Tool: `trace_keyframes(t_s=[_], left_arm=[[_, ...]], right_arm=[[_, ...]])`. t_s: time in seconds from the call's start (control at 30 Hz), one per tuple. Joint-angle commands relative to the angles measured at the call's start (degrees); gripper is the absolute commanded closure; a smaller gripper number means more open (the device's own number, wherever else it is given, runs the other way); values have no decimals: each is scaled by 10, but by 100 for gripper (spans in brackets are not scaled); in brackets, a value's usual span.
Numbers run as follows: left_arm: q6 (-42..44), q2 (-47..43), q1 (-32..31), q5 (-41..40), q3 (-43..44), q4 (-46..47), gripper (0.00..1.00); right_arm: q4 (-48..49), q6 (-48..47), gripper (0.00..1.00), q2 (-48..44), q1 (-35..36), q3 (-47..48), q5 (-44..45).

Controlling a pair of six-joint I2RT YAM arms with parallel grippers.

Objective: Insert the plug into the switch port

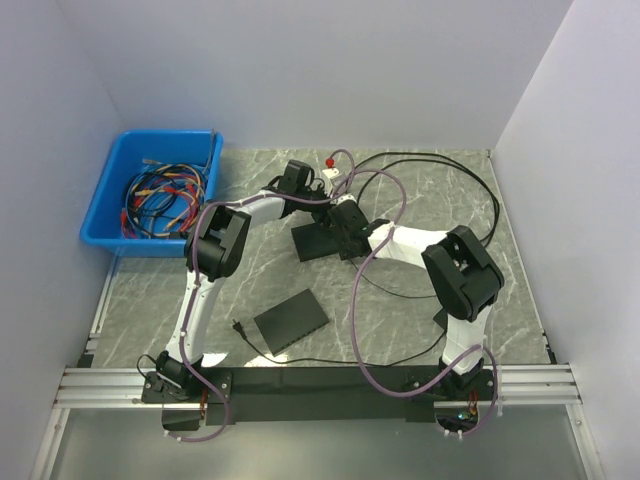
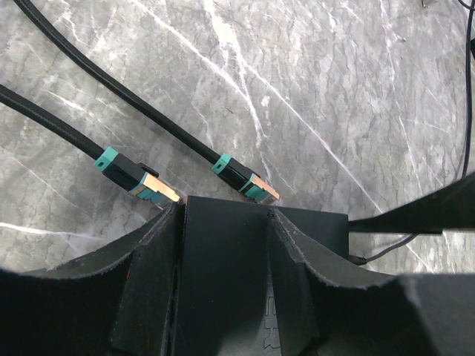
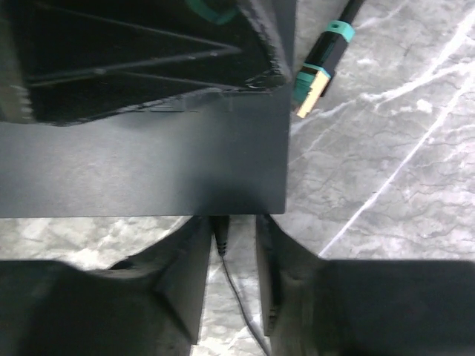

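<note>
The black switch (image 1: 318,240) lies mid-table where both arms meet. In the left wrist view my left gripper (image 2: 223,211) is shut on the switch (image 2: 223,259), one finger against each side of it. The right wrist view has the switch (image 3: 148,170) filling the top left. A small black plug (image 3: 220,231) sits in the port on its near edge, and the plug's thin cable trails down toward the camera. My right gripper (image 3: 231,222) is open around the plug. The plug is close to the left finger, with a clear gap to the right one.
Two teal-and-gold network plugs (image 2: 141,182) (image 2: 249,182) on thick black cables lie on the marble just beyond the switch. A blue bin (image 1: 110,215) of coloured cables stands at the far left. A second black box (image 1: 290,320) lies nearer the arm bases. Black cable (image 1: 480,190) loops at the right.
</note>
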Motion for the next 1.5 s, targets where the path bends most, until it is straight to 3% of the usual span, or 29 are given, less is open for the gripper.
trace_keyframes(t_s=[0.0, 0.17, 0.37, 0.6, 0.83, 1.2, 1.33, 1.47], left_arm=[[-20, 69, -59, 28, -66, -212, 48], [-30, 72, -52, 23, -64, -206, 48], [-40, 71, -45, 17, -66, -196, 48], [-43, 74, -44, 14, -64, -195, 48], [-44, 76, -41, 7, -63, -191, 48], [-73, 70, -32, 0, -66, -178, 47], [-109, 15, -18, -31, -114, -111, 41], [-181, -64, -6, -111, -171, -8, 45]], right_arm=[[164, -2, 59, -24, -33, 6, 66], [152, 6, 43, -53, -32, -14, 53], [143, 26, 38, -108, -33, -44, 6], [158, 59, 36, -151, -31, -88, -80], [148, 75, 37, -186, -30, -141, -94], [133, 130, 41, -282, 27, -229, -41], [121, 173, 43, -266, 28, -237, -31], [125, 210, 43, -260, 28, -246, -26]])
